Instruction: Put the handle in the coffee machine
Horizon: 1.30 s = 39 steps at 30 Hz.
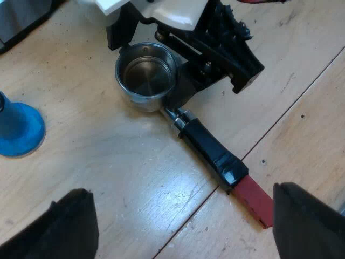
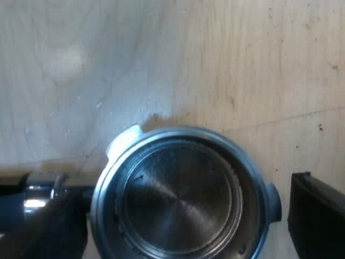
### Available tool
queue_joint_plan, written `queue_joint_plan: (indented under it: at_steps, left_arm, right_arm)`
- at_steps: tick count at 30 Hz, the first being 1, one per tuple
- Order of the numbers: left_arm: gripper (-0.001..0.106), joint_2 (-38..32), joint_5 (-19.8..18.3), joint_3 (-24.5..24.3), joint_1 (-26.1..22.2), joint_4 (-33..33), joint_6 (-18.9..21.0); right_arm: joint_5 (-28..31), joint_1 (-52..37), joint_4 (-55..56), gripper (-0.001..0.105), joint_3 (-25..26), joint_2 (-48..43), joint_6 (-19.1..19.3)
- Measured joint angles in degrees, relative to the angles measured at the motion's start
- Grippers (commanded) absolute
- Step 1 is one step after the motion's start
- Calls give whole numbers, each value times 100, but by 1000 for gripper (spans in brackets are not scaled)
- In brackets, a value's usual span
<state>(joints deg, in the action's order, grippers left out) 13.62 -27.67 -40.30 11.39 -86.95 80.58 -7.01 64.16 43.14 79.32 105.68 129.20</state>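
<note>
Wooden table (image 1: pixel 108 178), holder (image 1: pixel 207 145), red end (image 1: pixel 252 198) between spread left fingers (image 1: pixel 308 224), right fingers (image 2: pixel 318 216) open around basket (image 2: pixel 180 197)

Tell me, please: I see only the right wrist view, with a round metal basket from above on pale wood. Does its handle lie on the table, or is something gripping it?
Observer: The round metal holder lies flat on the pale wooden table; nothing grips its dark handle.
Operator: Where is its red end?
Observer: The red end lies close to one black finger of the open left gripper.
Operator: Is any tamper near?
Observer: A blue flared tamper stands upright on the table, apart from the holder.
</note>
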Motion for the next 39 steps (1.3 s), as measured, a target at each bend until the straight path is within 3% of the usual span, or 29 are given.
queue_joint_plan:
  at_steps: [13,17,21,23,28,34,39]
  left_arm:
    - [70,0,0,0,0,0,0]
    - [70,0,0,0,0,0,0]
    - [70,0,0,0,0,0,-18]
    - [70,0,0,0,0,0,-65]
    - [70,0,0,0,0,46,-275]
    - [70,0,0,0,0,437,-411]
    - [70,0,0,0,0,619,-422]
  right_arm:
    - [-44,0,-49,77,37,130,-12]
    - [-58,0,-49,45,37,130,-12]
    - [-61,0,-49,-1,37,130,-142]
    - [-61,0,-49,0,37,130,-307]
    - [70,0,193,0,64,101,-1003]
    - [444,0,763,0,64,-178,-2591]
    - [848,0,1103,0,64,-477,-3330]
